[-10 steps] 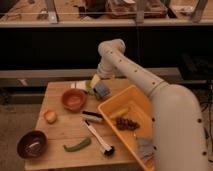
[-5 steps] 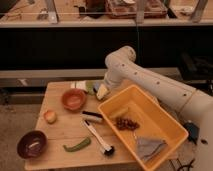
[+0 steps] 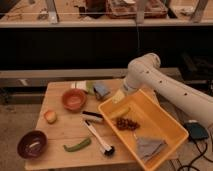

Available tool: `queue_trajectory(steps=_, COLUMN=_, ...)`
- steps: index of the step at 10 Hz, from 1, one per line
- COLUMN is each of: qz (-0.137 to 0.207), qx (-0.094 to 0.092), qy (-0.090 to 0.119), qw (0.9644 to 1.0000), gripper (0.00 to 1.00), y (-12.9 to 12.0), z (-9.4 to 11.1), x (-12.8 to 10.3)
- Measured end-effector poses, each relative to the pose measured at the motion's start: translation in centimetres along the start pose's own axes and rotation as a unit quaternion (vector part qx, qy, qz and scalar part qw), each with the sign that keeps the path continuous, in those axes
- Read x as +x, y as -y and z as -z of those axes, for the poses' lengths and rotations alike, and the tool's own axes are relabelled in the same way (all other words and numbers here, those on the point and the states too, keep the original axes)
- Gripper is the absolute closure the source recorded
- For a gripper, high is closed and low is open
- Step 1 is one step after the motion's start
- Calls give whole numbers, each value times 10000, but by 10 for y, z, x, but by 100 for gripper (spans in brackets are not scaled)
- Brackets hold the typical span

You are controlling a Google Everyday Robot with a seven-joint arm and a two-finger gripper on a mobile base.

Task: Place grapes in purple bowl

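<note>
The grapes (image 3: 127, 123), a small dark reddish bunch, lie in the middle of the yellow tray (image 3: 165, 125). The purple bowl (image 3: 33, 144) sits at the table's front left corner, far from the grapes, with a pale patch inside. My gripper (image 3: 120, 94) hangs at the end of the white arm (image 3: 145, 70), over the tray's far left corner. It is above and behind the grapes and does not touch them.
An orange-red bowl (image 3: 74, 99) stands at the table's middle back. A peach-coloured fruit (image 3: 50, 116), a green pepper (image 3: 77, 145), a black brush (image 3: 92, 116) and a dish brush (image 3: 101, 141) lie between the bowls and tray. A grey cloth (image 3: 150, 147) lies in the tray. Sponges (image 3: 101, 90) sit at the back.
The arm has swung to the right and back, uncovering the tray and its contents. The gripper moved from over the table's back edge toward the tray's far left corner.
</note>
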Motion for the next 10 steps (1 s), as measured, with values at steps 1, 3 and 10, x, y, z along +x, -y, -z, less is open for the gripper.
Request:
queue_trajectory(steps=1, qz=-1, qx=3, qy=-1, qw=10000, gripper=20, y=0, z=0, x=0)
queue_trajectory(steps=3, qz=73, qx=19, qy=2, qw=10000, gripper=20, y=0, z=-2, x=-1)
queue_trajectory(steps=10, qz=1506, qx=86, qy=-174, qw=9884, gripper=20, y=35, z=-29, x=-76)
